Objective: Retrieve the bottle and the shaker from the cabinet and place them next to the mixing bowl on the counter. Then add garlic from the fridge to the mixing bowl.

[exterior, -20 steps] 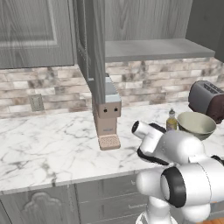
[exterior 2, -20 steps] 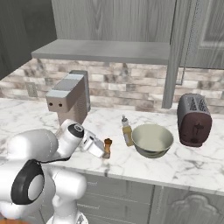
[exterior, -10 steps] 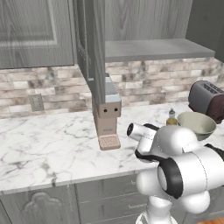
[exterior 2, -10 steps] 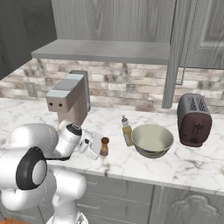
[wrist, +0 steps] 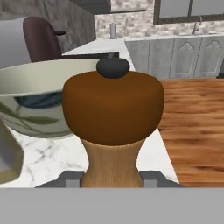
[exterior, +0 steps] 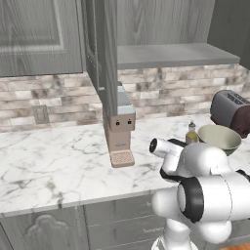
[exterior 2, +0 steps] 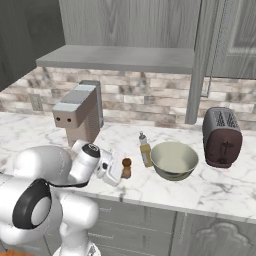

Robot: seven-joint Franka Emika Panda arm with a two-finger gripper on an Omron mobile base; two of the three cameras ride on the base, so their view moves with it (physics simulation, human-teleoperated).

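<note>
Counter [exterior 2: 210,192]: marble, carries every item below.
Mixing bowl [exterior 2: 174,160]: unmoved, beside the toaster [exterior 2: 222,136].
Bottle [exterior 2: 145,149]: upright, already just left of the bowl.
Shaker [exterior 2: 126,168]: brought closer to bottle and bowl than a second ago, upright, low at the counter; contact unclear.
Gripper [exterior 2: 121,171]: jaws pinching the shaker's waist.
Status: release due next; garlic outstanding.
</note>
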